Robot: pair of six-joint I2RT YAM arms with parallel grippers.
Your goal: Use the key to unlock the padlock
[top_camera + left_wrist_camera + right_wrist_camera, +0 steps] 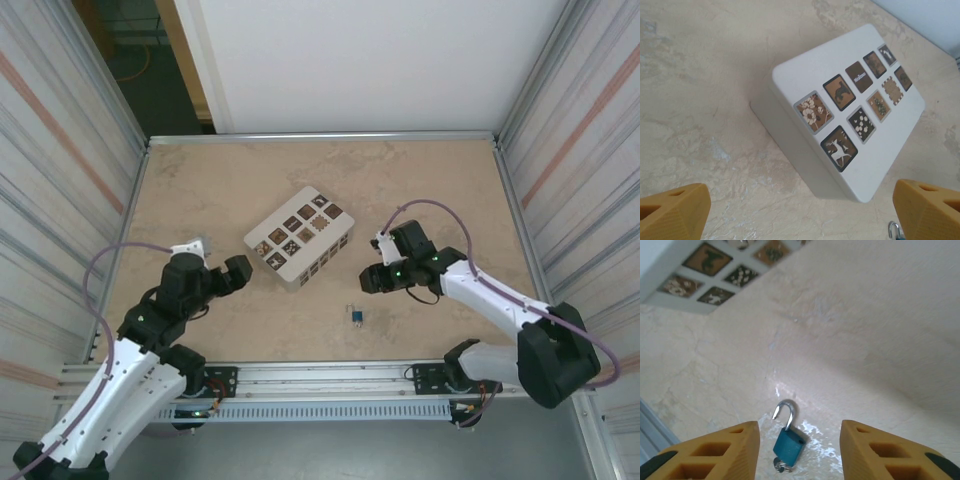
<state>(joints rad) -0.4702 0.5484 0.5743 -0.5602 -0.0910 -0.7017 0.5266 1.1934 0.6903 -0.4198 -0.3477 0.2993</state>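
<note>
Blue padlock (789,446), shackle (785,409) open, key (782,466) at btm; L claw (800,212), R claw (800,437) released.

Padlock (789,446): tiny blue block with pale metal loop (785,411). Lying flat on the table (200,190), near its front edge, about midway across. Loop open: one leg seated in the body, the other lifted free. Key (782,466): small metal piece touching the body's end opposite the loop.

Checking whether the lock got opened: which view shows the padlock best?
Right wrist: the padlock lies close up, its loop swung open. From the top it is a tiny blue speck; the left wrist catches its loop at the bottom edge.
</note>
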